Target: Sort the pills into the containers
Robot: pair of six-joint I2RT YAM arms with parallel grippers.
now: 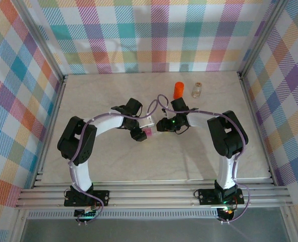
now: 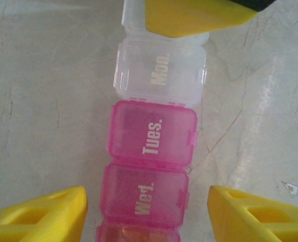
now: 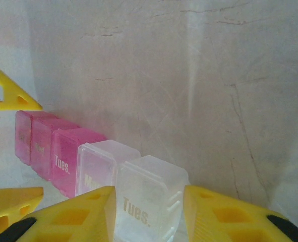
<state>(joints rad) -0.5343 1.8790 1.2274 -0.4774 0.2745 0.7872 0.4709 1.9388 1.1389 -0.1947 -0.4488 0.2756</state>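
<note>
The pill box (image 2: 154, 136) lies flat on the table as a strip of day compartments: clear "Mon.", then pink "Tues." and "Wed.". A further pink cell (image 2: 138, 236) at the frame's bottom shows something orange inside. My left gripper (image 2: 147, 212) is open, with a yellow finger on each side of the "Wed." cell and a gap on both sides. My right gripper (image 3: 149, 212) is closed around the clear end cell (image 3: 149, 196) marked "Tues.". One of its fingers (image 2: 189, 17) covers that end in the left wrist view. From above, both grippers meet at the pill box (image 1: 149, 131).
An orange bottle (image 1: 178, 89) and a small clear vial (image 1: 197, 89) stand behind the grippers toward the back. The marble-patterned tabletop (image 1: 113, 166) is bordered by checkered walls. The left gripper's fingers (image 3: 10, 96) appear at the left edge of the right wrist view.
</note>
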